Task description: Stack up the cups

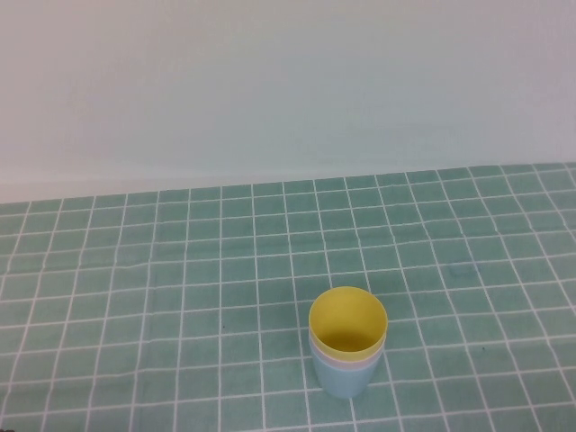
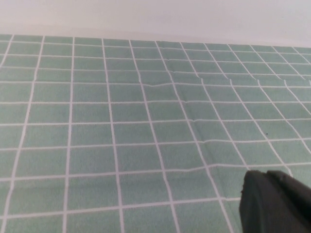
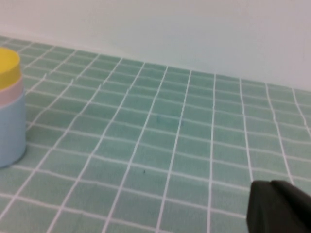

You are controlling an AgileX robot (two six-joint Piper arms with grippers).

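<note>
Green tiled cloth (image 1: 180, 270) — 3 nested cups (image 1: 348, 344) well apart from closed left pincer (image 2: 272, 194) and right pincer (image 3: 279, 204).

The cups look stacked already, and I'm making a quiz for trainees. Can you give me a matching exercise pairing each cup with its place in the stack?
Both grippers are shut and away from the cups: left gripper, right gripper.

Things:
1. yellow cup
2. pink cup
3. blue cup

Places:
A. outermost, standing on the table
B. innermost, on top
C. in the middle, only a band showing

Pairs: 1-B, 2-C, 3-A
</note>
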